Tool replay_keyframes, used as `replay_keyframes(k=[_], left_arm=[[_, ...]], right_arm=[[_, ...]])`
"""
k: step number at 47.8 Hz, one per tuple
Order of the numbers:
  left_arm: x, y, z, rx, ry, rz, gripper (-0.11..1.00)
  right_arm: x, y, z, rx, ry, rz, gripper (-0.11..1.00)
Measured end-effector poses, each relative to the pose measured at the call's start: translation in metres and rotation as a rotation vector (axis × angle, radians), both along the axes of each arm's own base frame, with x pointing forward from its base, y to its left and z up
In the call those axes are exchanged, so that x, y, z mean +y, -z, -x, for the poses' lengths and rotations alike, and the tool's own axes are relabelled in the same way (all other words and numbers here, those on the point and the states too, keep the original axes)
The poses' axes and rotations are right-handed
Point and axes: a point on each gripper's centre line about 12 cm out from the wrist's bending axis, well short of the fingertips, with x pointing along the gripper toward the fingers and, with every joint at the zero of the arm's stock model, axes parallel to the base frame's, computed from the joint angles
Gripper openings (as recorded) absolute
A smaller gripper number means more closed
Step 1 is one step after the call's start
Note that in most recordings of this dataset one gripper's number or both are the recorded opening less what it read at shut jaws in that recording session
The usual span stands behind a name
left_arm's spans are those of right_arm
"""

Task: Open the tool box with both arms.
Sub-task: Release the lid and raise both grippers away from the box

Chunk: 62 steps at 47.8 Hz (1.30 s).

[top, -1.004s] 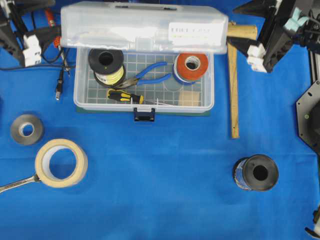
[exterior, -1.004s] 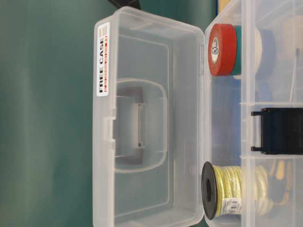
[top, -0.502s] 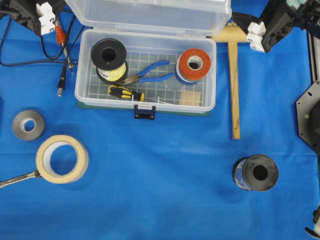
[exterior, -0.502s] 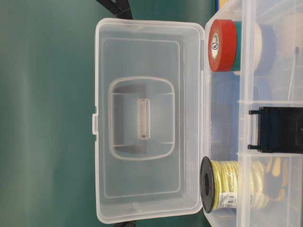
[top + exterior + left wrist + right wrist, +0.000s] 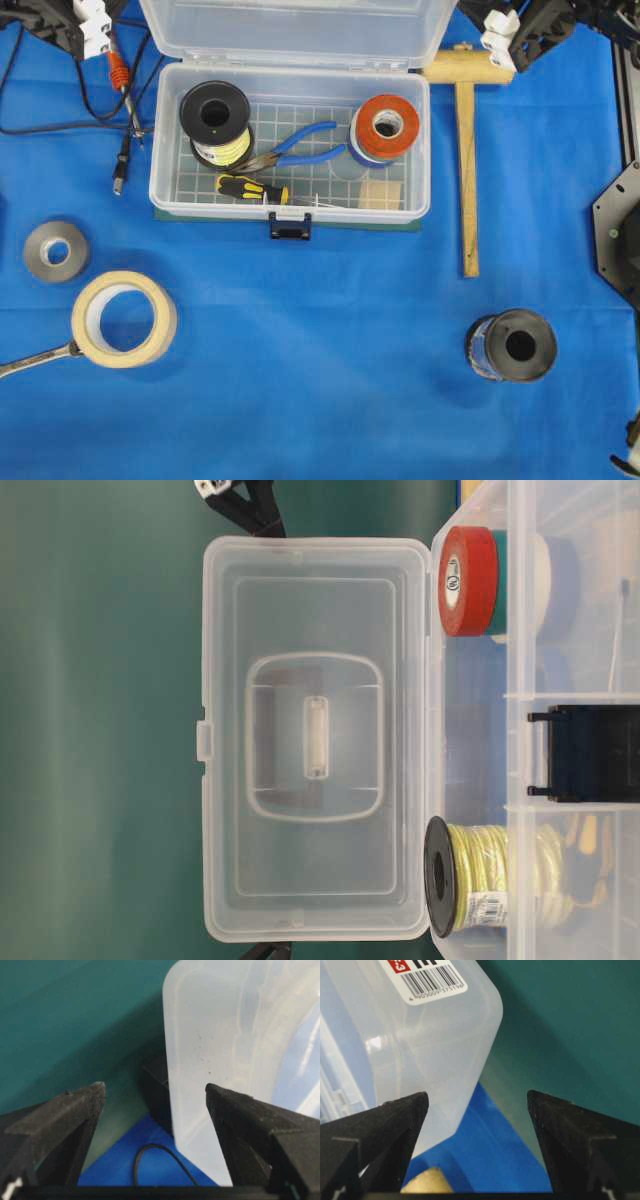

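Note:
The clear tool box (image 5: 350, 214) stands open, its lid (image 5: 300, 30) swung back past upright at the far edge. The dark blue latch (image 5: 289, 226) hangs at the front. Inside lie a yellow wire spool (image 5: 215, 120), blue pliers (image 5: 300, 145), a screwdriver (image 5: 250, 188) and red tape (image 5: 385, 125). My left gripper (image 5: 75, 20) is open beside the lid's left corner (image 5: 215, 1060), jaws wide (image 5: 155, 1090). My right gripper (image 5: 520, 25) is open beside the right corner (image 5: 435, 1035), jaws wide (image 5: 477, 1097). Neither grips the lid. The table-level view shows the lid's inside (image 5: 315, 740).
A wooden mallet (image 5: 466, 150) lies right of the box, its head near my right gripper. A grey tape roll (image 5: 55, 252), masking tape (image 5: 122, 322) and a wrench (image 5: 35, 362) lie front left. A black spool (image 5: 512, 345) stands front right. Cables (image 5: 120, 120) trail at the box's left.
The lid has swung further back, from partly raised over the box to fully open. Both grippers have moved back toward the far edge with it.

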Motion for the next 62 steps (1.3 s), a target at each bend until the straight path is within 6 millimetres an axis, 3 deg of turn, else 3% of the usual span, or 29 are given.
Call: replay_keyframes(k=[17, 41, 50, 62], left_arm=[[0.019, 0.004, -0.004, 0.030, -0.037, 0.024, 0.81], [0.025, 0.006, 0.002, 0.053, -0.062, 0.042, 0.81], [0.027, 0.008, 0.011, 0.068, -0.086, 0.051, 0.81], [0.014, 0.008, 0.033, 0.058, -0.108, 0.044, 0.81]], right_arm=[[-0.017, 0.005, 0.000, 0.015, 0.041, -0.013, 0.84], [-0.024, 0.007, 0.007, 0.020, 0.073, -0.021, 0.84], [-0.020, 0.015, 0.015, 0.050, 0.082, -0.041, 0.84], [-0.008, 0.010, 0.037, 0.030, 0.108, -0.038, 0.84]])
